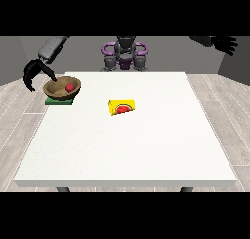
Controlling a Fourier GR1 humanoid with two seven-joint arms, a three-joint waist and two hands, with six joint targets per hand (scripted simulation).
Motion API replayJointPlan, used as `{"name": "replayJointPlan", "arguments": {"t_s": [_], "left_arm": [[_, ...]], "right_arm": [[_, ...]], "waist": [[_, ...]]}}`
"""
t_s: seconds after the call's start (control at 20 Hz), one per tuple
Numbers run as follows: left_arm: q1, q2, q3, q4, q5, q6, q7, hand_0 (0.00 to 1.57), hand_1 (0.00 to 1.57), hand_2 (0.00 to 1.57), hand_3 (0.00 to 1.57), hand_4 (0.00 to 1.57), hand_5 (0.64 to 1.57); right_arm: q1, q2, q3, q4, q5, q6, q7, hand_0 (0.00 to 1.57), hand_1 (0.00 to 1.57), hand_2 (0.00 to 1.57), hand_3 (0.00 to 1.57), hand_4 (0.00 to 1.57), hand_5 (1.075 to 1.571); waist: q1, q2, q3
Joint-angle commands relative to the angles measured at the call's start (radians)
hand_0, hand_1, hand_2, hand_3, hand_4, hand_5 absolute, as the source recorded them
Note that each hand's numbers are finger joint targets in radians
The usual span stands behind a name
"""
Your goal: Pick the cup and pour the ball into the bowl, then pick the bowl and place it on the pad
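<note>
A brown wooden bowl (61, 88) rests on a green pad (59, 101) near the table's far left corner, and a red ball (71, 87) lies inside it. A yellow cup (122, 107) with a red mark lies on its side near the table's middle. The hand at the view's left (36, 72) hovers just left of the bowl, fingers spread and pointing down, holding nothing. The hand at the view's right (225, 43) is raised high beyond the table's right edge, its fingers spread out.
The white table (127, 150) stretches from the cup towards the camera. The robot's torso (125, 55) stands behind the far edge. Grey wooden floor surrounds the table.
</note>
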Motion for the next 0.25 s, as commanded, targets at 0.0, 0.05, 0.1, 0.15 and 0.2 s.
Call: {"name": "replayJointPlan", "arguments": {"t_s": [0.0,0.05,0.1,0.15,0.2], "left_arm": [[-0.001,-0.148,-0.121,-0.112,-0.041,0.098,0.109,0.0,0.0,0.0,0.0,0.9,1.559],[-0.009,-0.161,-0.131,-0.083,-0.051,0.114,0.126,0.0,0.0,0.0,0.0,0.9,1.559],[0.003,-0.13,-0.117,-0.067,-0.045,0.098,0.148,0.0,0.0,0.0,0.0,0.9,1.559],[0.041,-0.144,-0.132,-0.035,-0.072,0.101,0.134,0.0,0.0,0.0,0.0,0.9,1.559],[0.056,-0.157,-0.133,-0.026,-0.084,0.129,0.143,0.0,0.0,0.0,0.0,0.9,1.559]], "right_arm": [[-0.02,0.003,0.041,0.019,0.031,0.009,0.076,0.0,0.0,0.0,0.0,0.0,1.354],[-0.07,-0.039,0.062,-0.009,0.04,0.059,0.141,0.0,0.0,0.0,0.0,0.0,1.356],[-0.061,-0.023,0.055,-0.026,0.022,0.077,0.126,0.0,0.0,0.0,0.1,0.27,1.378],[-0.084,0.02,0.069,-0.06,0.007,0.111,0.136,0.0,0.0,0.0,0.0,0.42,1.383],[-0.081,0.082,0.08,-0.085,0.005,0.083,0.126,0.0,0.0,0.0,0.0,0.48,1.434]], "waist": [[-0.011,-0.128,-0.0001],[-0.026,-0.169,-0.0014],[-0.035,-0.211,-0.0015],[-0.048,-0.258,-0.0026],[-0.063,-0.315,-0.0029]]}}
